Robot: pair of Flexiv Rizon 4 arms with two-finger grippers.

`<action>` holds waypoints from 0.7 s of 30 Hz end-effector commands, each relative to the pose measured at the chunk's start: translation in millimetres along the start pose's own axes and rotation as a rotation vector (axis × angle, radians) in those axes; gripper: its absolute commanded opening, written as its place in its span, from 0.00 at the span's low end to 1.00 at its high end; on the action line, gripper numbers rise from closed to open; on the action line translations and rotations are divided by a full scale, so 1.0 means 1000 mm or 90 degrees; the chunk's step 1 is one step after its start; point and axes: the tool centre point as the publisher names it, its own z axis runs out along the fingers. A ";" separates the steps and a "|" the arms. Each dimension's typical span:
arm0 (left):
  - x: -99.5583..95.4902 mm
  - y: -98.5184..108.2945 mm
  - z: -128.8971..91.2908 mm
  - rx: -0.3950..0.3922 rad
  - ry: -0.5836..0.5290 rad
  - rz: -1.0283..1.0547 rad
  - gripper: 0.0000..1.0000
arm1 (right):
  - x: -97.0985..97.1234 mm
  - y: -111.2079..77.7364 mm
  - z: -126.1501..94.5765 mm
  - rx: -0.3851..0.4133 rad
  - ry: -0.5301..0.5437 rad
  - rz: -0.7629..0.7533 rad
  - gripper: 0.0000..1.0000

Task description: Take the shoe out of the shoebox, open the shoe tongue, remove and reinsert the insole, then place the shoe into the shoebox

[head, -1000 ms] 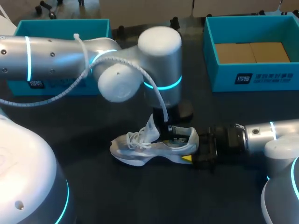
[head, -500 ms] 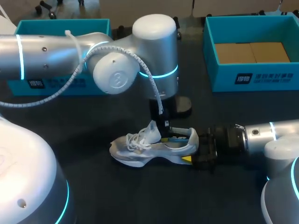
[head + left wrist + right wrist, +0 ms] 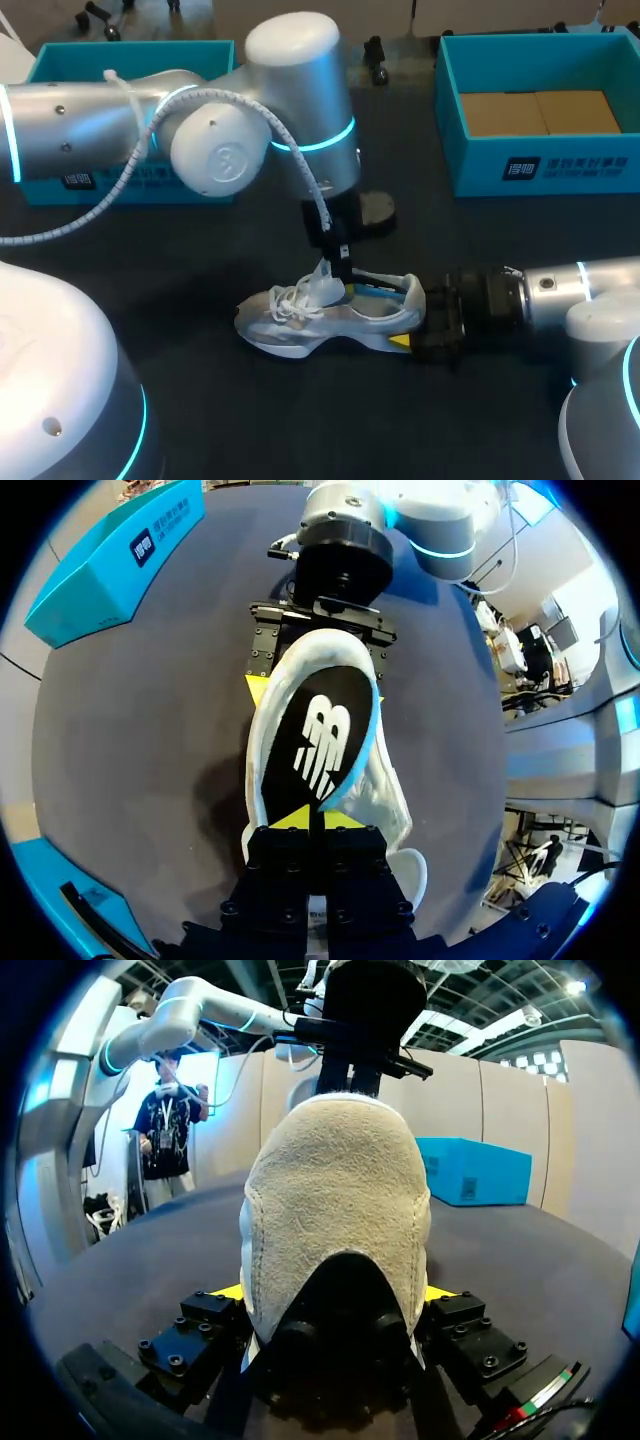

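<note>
A white and grey shoe (image 3: 300, 318) lies on its sole mid-table, toe toward my left. My right gripper (image 3: 408, 318) comes in level from the right and is shut on the shoe's heel (image 3: 335, 1190), one yellow tip on each side. My left gripper (image 3: 338, 268) hangs down over the shoe's opening. In the left wrist view it (image 3: 312, 820) is shut on the front end of the black insole (image 3: 315, 740), which has a white logo and a blue edge and lies inside the shoe (image 3: 390, 790). The tongue (image 3: 325, 285) stands up beside the fingers.
A teal box (image 3: 540, 165) with cardboard in it stands at the back right. Another teal box (image 3: 130, 50) stands at the back left, partly behind my left arm. Dark tabletop surrounds the shoe.
My left arm has swung left and risen a little, with its gripper staying at the shoe's opening and closing slightly. The right arm and the shoe have kept still.
</note>
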 end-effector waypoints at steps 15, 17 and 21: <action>0.012 -0.001 -0.005 0.025 -0.032 -0.005 0.00 | 0.001 0.001 0.000 0.004 0.000 0.001 0.00; 0.010 -0.004 -0.004 0.021 -0.036 -0.004 0.00 | 0.001 0.001 0.000 0.004 0.000 0.001 0.00; 0.011 -0.007 -0.004 0.018 -0.037 -0.002 0.30 | 0.001 0.001 0.000 0.004 0.000 0.001 0.00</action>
